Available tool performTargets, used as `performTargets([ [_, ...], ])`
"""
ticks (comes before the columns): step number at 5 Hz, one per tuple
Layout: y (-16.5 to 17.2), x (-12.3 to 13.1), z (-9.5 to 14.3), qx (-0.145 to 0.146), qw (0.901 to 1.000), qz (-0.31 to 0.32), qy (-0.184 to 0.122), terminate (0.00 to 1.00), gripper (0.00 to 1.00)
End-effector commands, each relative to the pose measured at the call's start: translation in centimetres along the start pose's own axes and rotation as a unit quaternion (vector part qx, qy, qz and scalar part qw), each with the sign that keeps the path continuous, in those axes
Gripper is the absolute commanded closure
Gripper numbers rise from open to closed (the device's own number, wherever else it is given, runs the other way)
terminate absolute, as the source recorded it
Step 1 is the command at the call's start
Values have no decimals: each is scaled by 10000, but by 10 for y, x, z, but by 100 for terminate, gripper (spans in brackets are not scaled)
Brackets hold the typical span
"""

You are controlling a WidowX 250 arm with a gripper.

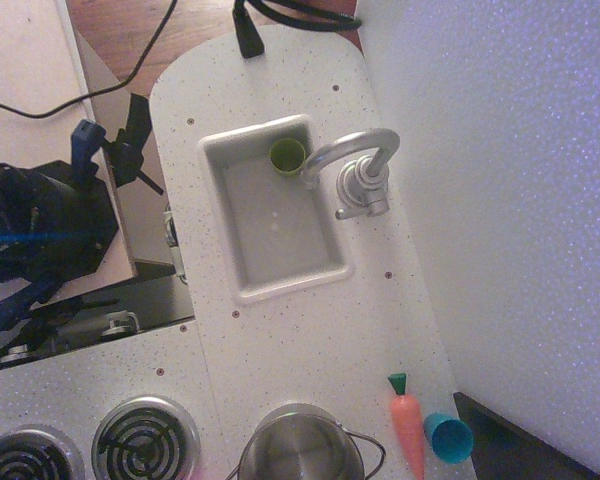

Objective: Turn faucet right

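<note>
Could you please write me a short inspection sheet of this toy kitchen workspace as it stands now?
Surface: white speckled counter with a recessed sink.
Job's things: silver faucet beside the sink, spout arched over its corner.
Clutter: green cup in the sink; steel pot; toy carrot; blue cup standing upright; two burners.
Grippers: gripper off to the side, far from the faucet; jaws unclear.
Cables: black cable at the counter's far end.
Surroundings: pale wall.

Faucet (358, 172) right of sink (230, 215), cup (287, 155) inside; carrot (408, 425) beside pot (302, 447).
</note>
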State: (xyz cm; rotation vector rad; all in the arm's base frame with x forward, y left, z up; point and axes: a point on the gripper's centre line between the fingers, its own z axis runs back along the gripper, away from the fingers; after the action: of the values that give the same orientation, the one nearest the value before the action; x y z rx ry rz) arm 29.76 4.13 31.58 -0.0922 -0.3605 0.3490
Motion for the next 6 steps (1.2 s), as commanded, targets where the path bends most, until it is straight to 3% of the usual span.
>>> performTargets([
  [1, 0, 0, 0, 0, 10000, 0, 0, 0, 0],
  [2, -1, -28, -44, 468, 9919, -207, 1160, 0, 0],
  [3, 1, -78, -79, 911, 9681, -361, 2308, 0, 0],
  [4, 12, -119, -113, 1078, 9443, -315, 3094, 0, 0],
  [5, 26, -151, -153, 1176, 9441, -197, 3075, 0, 0],
  [6, 30, -180, -195, 1561, 9587, 16, 2377, 0, 0],
])
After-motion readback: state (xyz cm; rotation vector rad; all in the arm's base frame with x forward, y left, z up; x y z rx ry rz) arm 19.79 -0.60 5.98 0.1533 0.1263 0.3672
